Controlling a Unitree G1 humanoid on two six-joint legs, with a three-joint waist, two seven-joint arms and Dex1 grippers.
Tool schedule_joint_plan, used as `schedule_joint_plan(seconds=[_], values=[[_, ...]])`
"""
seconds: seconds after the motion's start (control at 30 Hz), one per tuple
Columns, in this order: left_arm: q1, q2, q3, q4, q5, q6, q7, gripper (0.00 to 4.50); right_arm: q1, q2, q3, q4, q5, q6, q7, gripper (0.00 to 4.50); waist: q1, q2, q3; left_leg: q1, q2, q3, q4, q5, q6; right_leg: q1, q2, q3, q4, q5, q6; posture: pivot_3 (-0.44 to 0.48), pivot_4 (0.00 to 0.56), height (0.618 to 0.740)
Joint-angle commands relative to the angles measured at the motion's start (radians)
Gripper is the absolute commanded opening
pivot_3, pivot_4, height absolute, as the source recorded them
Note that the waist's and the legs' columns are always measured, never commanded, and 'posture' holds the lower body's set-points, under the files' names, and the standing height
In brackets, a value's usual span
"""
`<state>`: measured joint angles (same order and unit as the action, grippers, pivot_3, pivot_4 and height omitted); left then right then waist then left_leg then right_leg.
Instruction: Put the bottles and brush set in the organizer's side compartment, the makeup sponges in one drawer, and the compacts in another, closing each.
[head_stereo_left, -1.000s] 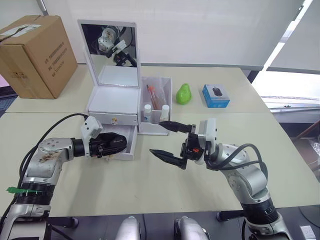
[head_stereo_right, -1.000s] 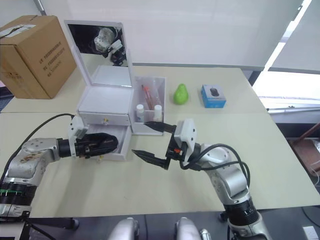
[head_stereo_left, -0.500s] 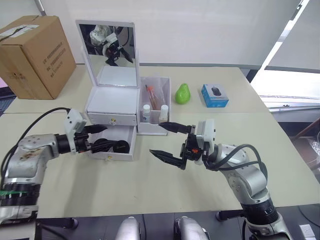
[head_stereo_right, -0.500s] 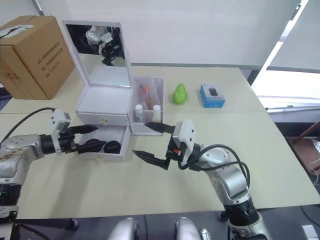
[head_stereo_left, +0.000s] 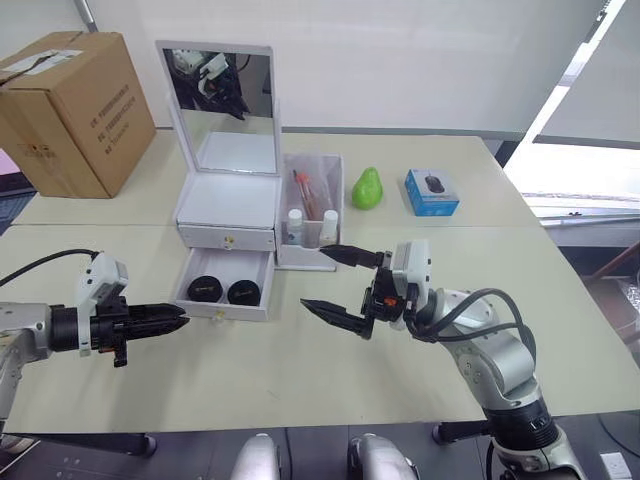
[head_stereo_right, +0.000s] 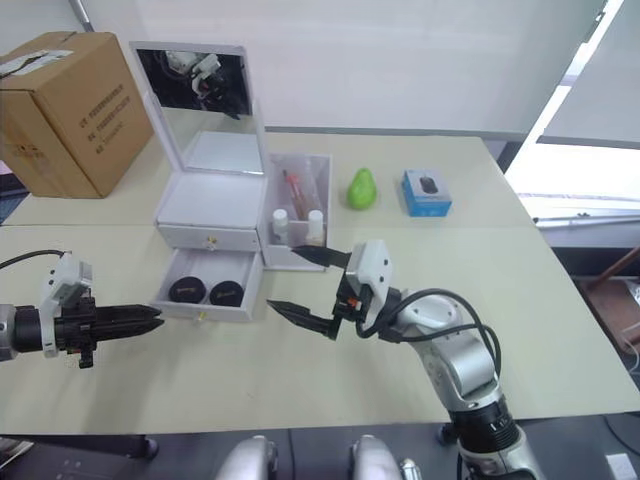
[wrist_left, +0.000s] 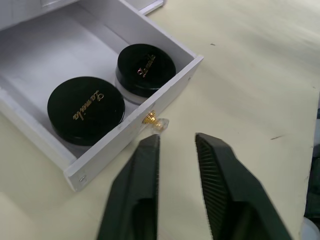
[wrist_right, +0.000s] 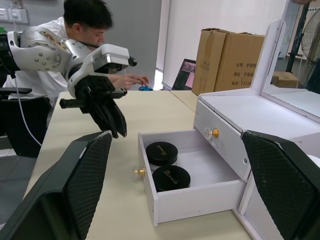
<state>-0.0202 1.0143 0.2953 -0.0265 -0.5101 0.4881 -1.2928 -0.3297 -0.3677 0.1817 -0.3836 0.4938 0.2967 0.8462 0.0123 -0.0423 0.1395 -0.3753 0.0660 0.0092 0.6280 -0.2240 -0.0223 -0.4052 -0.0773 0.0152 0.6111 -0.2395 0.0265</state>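
Just changed: my left gripper (head_stereo_left: 172, 320) has come back out of the lower drawer (head_stereo_left: 226, 294) and now sits near-left of the organizer (head_stereo_left: 228, 205), off the drawer front; a second ago it was inside the drawer.
Meaning for the task: I judge the compacts (wrist_left: 114, 92) delivered, both lying flat side by side in the lower drawer, which is open; closing it looks like the step left here.
Left gripper: empty, fingers a narrow gap apart, pointing at the drawer's gold knob (wrist_left: 154, 120) and just short of it.
Right gripper: my right gripper (head_stereo_left: 339, 281) is spread wide and empty, hovering over the table (head_stereo_left: 330, 375) near-right of the drawer, as it was a second ago.
Upper drawer: the upper drawer (head_stereo_left: 227, 239) is pushed in; I cannot see what is inside it.
Side compartment: the side compartment (head_stereo_left: 311, 209) on the organizer's right end holds the bottles (head_stereo_left: 312, 224) at its near end and the brush set (head_stereo_left: 306, 192) behind them.
Counts: two compacts, two white-capped bottles, one brush set, two drawers.
Other things: one cardboard box (head_stereo_left: 68, 110) far left, one green pear (head_stereo_left: 367, 188) and one blue box (head_stereo_left: 432, 191) to the right of the organizer, and a person (wrist_right: 87, 30) at the table in the right wrist view.
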Motion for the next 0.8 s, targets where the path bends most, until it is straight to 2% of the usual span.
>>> schedule_joint_plan(seconds=[0.03,0.33,0.5,0.8], values=[[-0.031,-0.032,-0.035,0.033,0.059,-0.069,0.051,0.06,-0.021,-0.007,-0.017,-0.047,0.014,0.003,-0.002,4.50,0.000,0.000,0.000,0.000,0.000,0.000,0.000,0.000,0.000,0.000,0.000,0.000,0.000,0.000,0.000,0.000,0.150,0.729],[-0.207,-0.130,-0.134,0.135,0.137,-0.125,0.149,0.06,-0.019,-0.018,-0.012,-0.057,0.008,0.007,-0.008,4.50,0.003,0.000,-0.001,-0.004,0.001,0.000,0.000,0.000,0.000,0.001,0.001,0.000,0.001,0.001,-0.002,0.000,0.150,0.729],[-0.292,-0.180,-0.177,0.247,0.202,-0.189,0.193,0.06,0.004,-0.026,-0.012,-0.055,0.003,0.005,-0.010,4.50,0.001,-0.001,-0.001,-0.004,0.001,0.000,0.001,0.000,0.000,0.001,0.003,0.000,0.001,0.002,0.000,0.000,0.150,0.729],[-0.456,-0.275,-0.219,0.384,0.269,-0.265,0.272,0.06,0.053,-0.027,-0.006,-0.023,-0.021,-0.022,0.002,4.50,0.002,-0.004,-0.003,-0.005,0.001,-0.001,0.002,0.000,0.000,0.002,0.003,0.000,0.001,0.005,0.005,0.000,0.150,0.729]])
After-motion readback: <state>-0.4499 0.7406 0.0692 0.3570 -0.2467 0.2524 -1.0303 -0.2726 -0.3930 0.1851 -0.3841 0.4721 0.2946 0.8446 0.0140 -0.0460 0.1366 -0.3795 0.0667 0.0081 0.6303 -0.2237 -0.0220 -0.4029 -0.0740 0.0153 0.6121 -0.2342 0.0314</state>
